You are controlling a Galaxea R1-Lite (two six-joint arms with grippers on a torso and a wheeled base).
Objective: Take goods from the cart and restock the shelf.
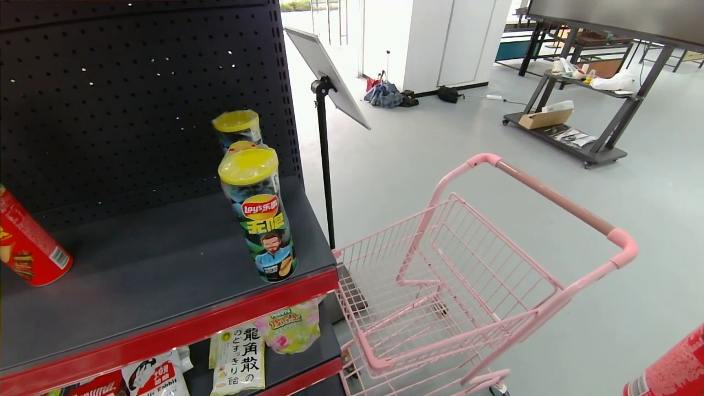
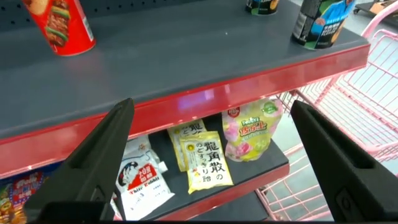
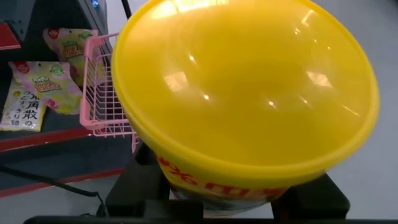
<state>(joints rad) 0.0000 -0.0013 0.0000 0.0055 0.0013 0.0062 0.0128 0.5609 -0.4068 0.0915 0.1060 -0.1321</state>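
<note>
While the right tool (image 3: 229, 210) was clamped on the body of a red can (image 1: 668, 366), just under its yellow lid (image 3: 245, 93), that can sat low at the near right of the scene. It was right of the pink cart (image 1: 550, 198) and well apart from the shelf (image 1: 165, 264).

The cart's wire basket stood just beside the shelf's right end, with its handle on the far right side.

The left tool (image 2: 211, 109) had its two dark fingers (image 2: 99, 155) spread wide and held nothing. It hung just in front of the red front edge of the upper board. Between the fingers the lower board showed its snack bags: a white-and-yellow bag (image 2: 208, 162), a pink-and-green bag (image 2: 252, 127) to its right and a white bag (image 2: 140, 180) to its left.

On the upper board a black-and-green chip can (image 1: 258, 214) with a yellow lid stood upright near the front right corner. A second can of the same kind (image 1: 237, 127) stood behind it against the pegboard back. A red shelf can (image 1: 27, 242) stood far to the left on the same board, well apart from them.

Beyond the shelf's right end rose a slanted panel on a black pole (image 1: 330, 77). A dark rolling rack (image 1: 577, 126) stood on the grey floor at the far right.
</note>
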